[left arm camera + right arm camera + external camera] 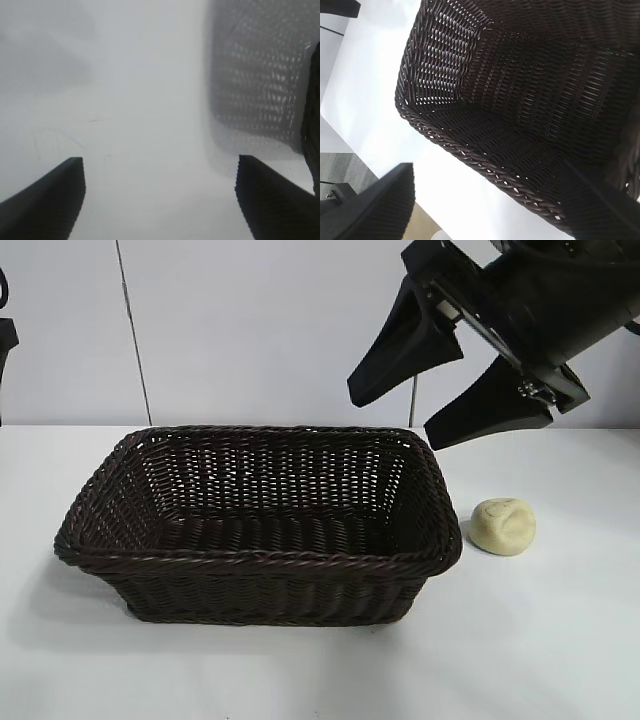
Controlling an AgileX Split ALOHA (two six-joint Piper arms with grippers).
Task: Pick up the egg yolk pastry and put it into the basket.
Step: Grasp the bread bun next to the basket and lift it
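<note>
The egg yolk pastry [504,525], a small pale yellow creased ball, lies on the white table just right of the basket [262,558]. The basket is dark brown wicker, rectangular and empty, at the table's middle. My right gripper [395,420] hangs open and empty in the air above the basket's far right corner, above and left of the pastry. Its wrist view looks down into the basket [530,100]; the pastry is out of that view. My left gripper [160,200] is open and empty over bare table, with the basket's side [255,80] beside it.
The white table [560,640] extends in front of and to the right of the basket. A pale wall with a thin vertical line stands behind. The left arm's dark part [5,330] shows at the far left edge.
</note>
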